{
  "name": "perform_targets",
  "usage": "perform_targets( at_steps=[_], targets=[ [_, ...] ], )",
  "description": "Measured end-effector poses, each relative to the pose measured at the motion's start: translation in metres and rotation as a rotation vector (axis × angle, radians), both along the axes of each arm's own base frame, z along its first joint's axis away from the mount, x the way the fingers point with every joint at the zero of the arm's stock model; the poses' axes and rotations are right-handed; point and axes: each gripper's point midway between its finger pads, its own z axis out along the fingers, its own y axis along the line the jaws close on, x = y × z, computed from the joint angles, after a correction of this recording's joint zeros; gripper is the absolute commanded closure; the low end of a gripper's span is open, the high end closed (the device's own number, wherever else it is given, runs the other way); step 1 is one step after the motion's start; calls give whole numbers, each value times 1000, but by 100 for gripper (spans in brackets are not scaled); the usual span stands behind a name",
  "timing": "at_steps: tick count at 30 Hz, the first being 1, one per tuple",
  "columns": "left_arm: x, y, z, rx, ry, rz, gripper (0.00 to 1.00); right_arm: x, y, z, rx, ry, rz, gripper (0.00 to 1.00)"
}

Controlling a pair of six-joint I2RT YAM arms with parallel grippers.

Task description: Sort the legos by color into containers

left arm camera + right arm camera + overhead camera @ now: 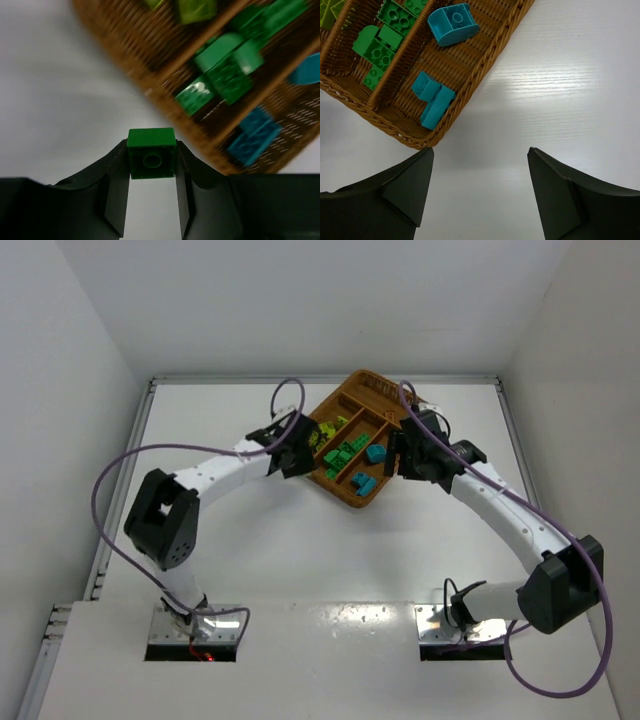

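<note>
My left gripper (151, 150) is shut on a dark green lego (151, 155), held above the white table just off the left rim of the wicker tray (130, 60). In the top view this gripper (295, 452) hangs at the tray's (335, 490) left side. Inside the tray, green legos (385, 35) fill the middle compartment. Cyan legos (432, 102) lie in the right one, and lime-yellow legos (195, 7) in the left one. Beside the tray's (482, 70) right rim my right gripper (480, 150) stands open over bare table, holding nothing.
White walls close in the table on the left, back and right. Purple cables loop from both arms; the right arm's (405, 400) arches over the tray's far right corner. Both arm bases sit at the near edge.
</note>
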Motion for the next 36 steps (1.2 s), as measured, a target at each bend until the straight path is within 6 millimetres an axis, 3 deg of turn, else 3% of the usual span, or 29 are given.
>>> perform_targets(
  at_steps=[3, 6, 7, 8, 9, 11, 15, 20, 23, 26, 31, 33, 36],
  targets=[
    [47, -29, 30, -29, -94, -50, 71, 0, -2, -1, -7, -1, -6, 23],
    [85, -58, 40, -41, -143, -108, 60, 0, -6, 1, -21, -7, -18, 23],
    [96, -67, 40, -46, -155, -125, 47, -1, -7, 2, -27, -11, -24, 23],
    [107, -76, 37, -43, -164, -149, 21, -1, -9, 4, -31, -18, -32, 23],
    [115, -83, 31, -37, -165, -175, 11, -1, -11, 7, -32, -29, -40, 22],
    [128, -95, 18, -28, -150, -208, 1, -3, -15, 17, -26, -63, -54, 22],
    [145, -111, 4, -13, -139, -260, 0, -8, -23, 43, -2, -148, -78, 19],
    [135, -105, 16, -1, -131, -291, 0, -10, -29, 45, -16, -157, -107, 9],
    [114, -89, 43, 8, -148, -301, 0, -11, -31, 42, -21, -145, -125, 1],
    [82, -57, 80, 17, -186, -291, 0, -11, -37, 39, -34, -140, -165, 1],
    [40, 31, 134, 53, -298, -174, 0, -11, -44, 26, -70, -103, -224, 1],
    [30, 70, 142, 90, -336, -97, 0, -12, -45, 22, -78, -88, -231, 1],
    [17, 121, 136, 166, -338, 6, 0, -13, -45, 21, -76, -84, -235, 2]
  ],
)
